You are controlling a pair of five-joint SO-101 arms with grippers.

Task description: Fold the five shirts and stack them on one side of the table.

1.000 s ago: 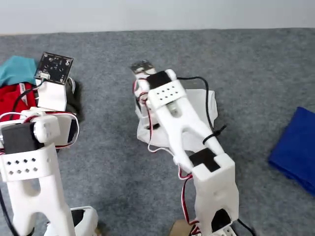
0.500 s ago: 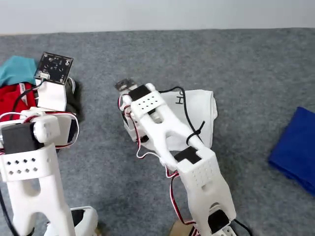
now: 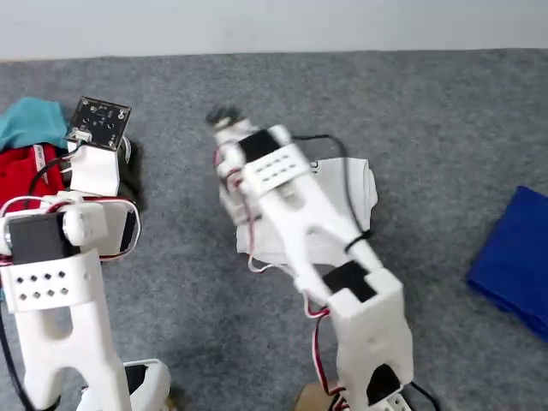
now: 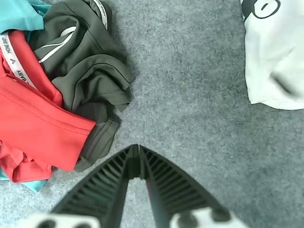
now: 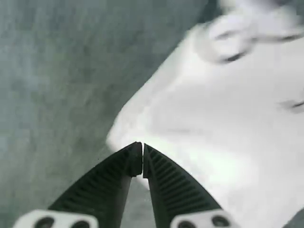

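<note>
A white shirt (image 3: 342,197) lies mid-table under my right arm. My right gripper (image 3: 224,118) is shut, and in its own view the right gripper (image 5: 142,159) has its tips at the edge of the white shirt (image 5: 213,123); I cannot tell whether cloth is pinched. At the left lies a loose pile: a red shirt (image 4: 33,123), a dark grey-green shirt (image 4: 85,71) and a teal shirt (image 4: 19,12). My left gripper (image 4: 139,162) is shut over bare carpet beside the dark shirt, holding nothing. A folded blue shirt (image 3: 514,253) sits at the right edge.
Grey carpet (image 3: 428,103) covers the table. The pile's red shirt (image 3: 17,175) and teal shirt (image 3: 30,120) reach the left edge. Bare carpet stretches between the white shirt and the blue one, and along the far side.
My right arm swung left over the white shirt, then turned back with its gripper farther toward the back. The shirt's left edge shifted slightly left. The left arm barely moved.
</note>
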